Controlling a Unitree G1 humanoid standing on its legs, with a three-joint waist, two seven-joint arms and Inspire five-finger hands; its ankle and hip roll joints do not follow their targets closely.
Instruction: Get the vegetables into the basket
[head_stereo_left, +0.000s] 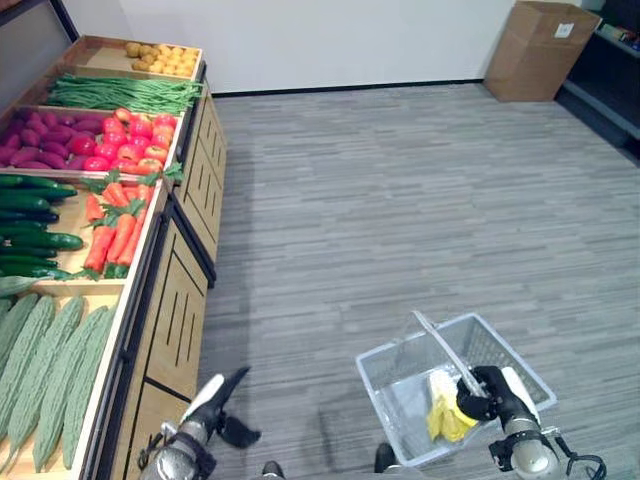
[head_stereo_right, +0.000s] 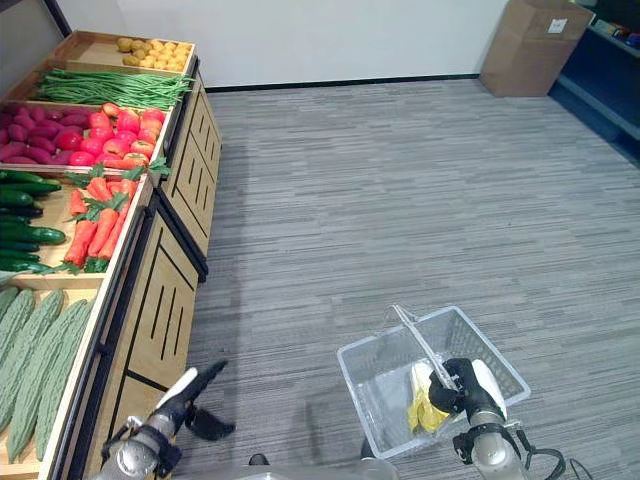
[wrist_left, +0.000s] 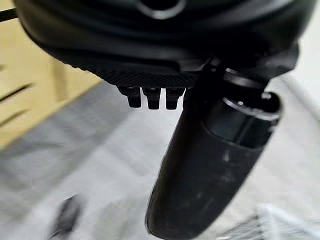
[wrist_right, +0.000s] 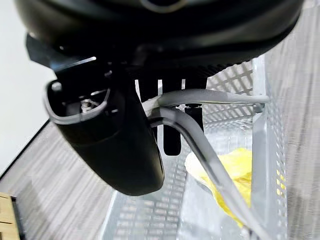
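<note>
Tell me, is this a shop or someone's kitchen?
Probably a shop's produce corner, perhaps a mock one: a long wooden display stand holds sorted orange carrots and dark green cucumbers, and the right hand carries a grey plastic shopping basket.

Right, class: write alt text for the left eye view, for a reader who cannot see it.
The robot's right hand grips the handle of a plastic basket holding a yellow item, above grey floor. Its left hand hangs open beside a wooden produce stand stocked with carrots, cucumbers, tomatoes and green beans.
</note>
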